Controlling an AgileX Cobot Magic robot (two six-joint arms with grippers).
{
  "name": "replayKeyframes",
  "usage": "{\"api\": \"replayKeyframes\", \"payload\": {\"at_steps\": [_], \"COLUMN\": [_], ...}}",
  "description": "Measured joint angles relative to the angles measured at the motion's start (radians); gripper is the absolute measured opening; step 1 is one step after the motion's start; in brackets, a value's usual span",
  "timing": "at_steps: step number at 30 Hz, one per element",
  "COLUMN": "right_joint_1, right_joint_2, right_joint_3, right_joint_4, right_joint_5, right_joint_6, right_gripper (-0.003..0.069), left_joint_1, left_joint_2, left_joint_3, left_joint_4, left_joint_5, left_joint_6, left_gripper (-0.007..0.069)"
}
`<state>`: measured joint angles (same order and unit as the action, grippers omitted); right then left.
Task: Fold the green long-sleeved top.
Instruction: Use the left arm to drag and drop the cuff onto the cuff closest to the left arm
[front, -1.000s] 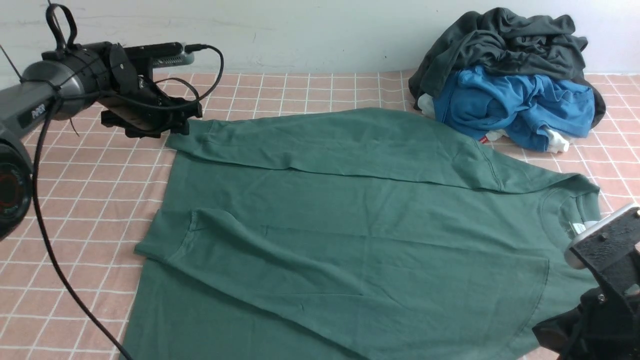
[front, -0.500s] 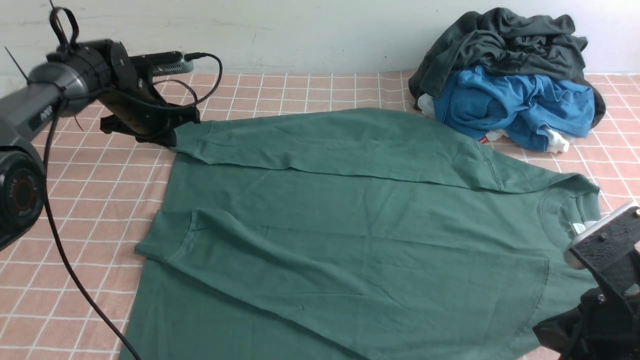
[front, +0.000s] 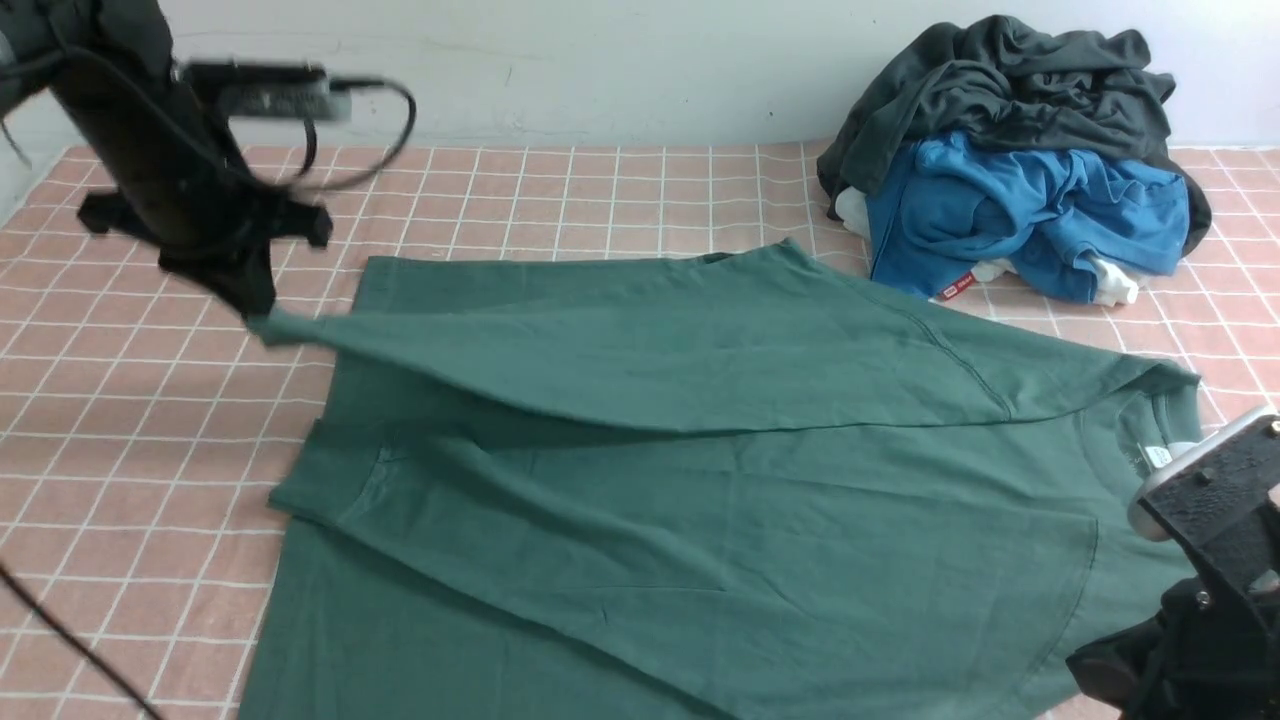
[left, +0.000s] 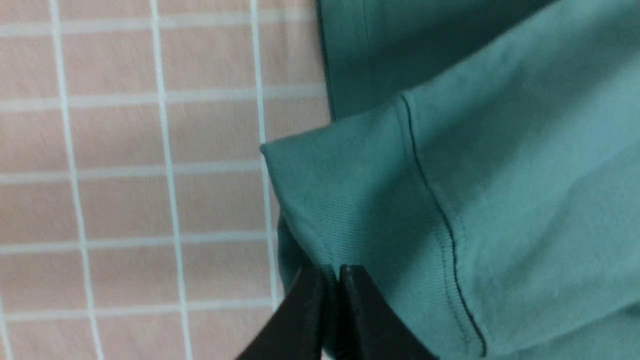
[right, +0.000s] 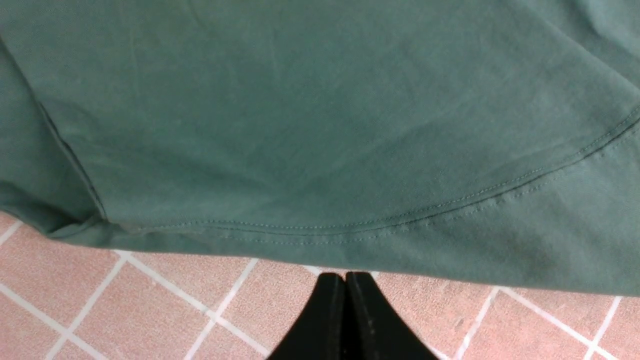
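The green long-sleeved top (front: 720, 520) lies spread on the checked cloth, neck with white tag (front: 1155, 455) at the right. My left gripper (front: 255, 305) is shut on the cuff of the far sleeve (left: 350, 210) and holds it lifted above the table at the left, the sleeve (front: 620, 360) stretched over the body of the top. My right gripper (right: 344, 276) is shut and empty, just off the near right edge of the top (right: 320, 150); in the front view only its body (front: 1200, 560) shows at the lower right.
A heap of clothes stands at the back right: a dark charcoal-grey garment (front: 1010, 80) over a bright blue one (front: 1020, 210). A white wall runs behind the table. The pink checked tablecloth (front: 130, 450) shows bare at the left.
My left gripper has closed on the far sleeve's cuff, lifted it and pulled it to the left and nearer. The sleeve now hangs stretched above the top. The right arm has not moved.
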<state>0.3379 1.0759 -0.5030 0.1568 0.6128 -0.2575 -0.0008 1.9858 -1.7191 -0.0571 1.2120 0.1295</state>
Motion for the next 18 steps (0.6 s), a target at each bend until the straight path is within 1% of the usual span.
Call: {"api": "replayKeyframes", "payload": {"at_steps": [2, 5, 10, 13, 16, 17, 18], "right_joint_1": [0.0, 0.0, 0.0, 0.0, 0.0, 0.0, 0.0], "right_joint_2": [0.0, 0.0, 0.0, 0.0, 0.0, 0.0, 0.0], "right_joint_3": [0.0, 0.0, 0.0, 0.0, 0.0, -0.001, -0.001], "right_joint_4": [0.0, 0.001, 0.026, 0.038, 0.048, 0.049, 0.049], "right_joint_5": [0.002, 0.005, 0.005, 0.005, 0.007, 0.009, 0.013], "right_joint_6": [0.0, 0.0, 0.0, 0.0, 0.0, 0.0, 0.0], "right_gripper": [-0.0014, -0.0014, -0.0014, -0.0014, -0.0014, -0.0014, -0.0014], "left_joint_1": [-0.013, -0.017, -0.017, -0.017, -0.017, -0.017, -0.02], "left_joint_2": [-0.045, -0.092, -0.11, -0.112, -0.143, -0.156, -0.181], "left_joint_3": [0.13, 0.256, 0.332, 0.345, 0.351, 0.354, 0.365], "left_joint_4": [0.017, 0.029, 0.039, 0.057, 0.057, 0.057, 0.04], "left_joint_5": [-0.014, -0.092, -0.153, -0.167, -0.161, -0.156, -0.151], "left_joint_6": [0.001, -0.009, -0.009, -0.009, -0.009, -0.008, -0.002], "left_gripper": [0.0009, 0.0009, 0.0017, 0.006, 0.0176, 0.0201, 0.026]}}
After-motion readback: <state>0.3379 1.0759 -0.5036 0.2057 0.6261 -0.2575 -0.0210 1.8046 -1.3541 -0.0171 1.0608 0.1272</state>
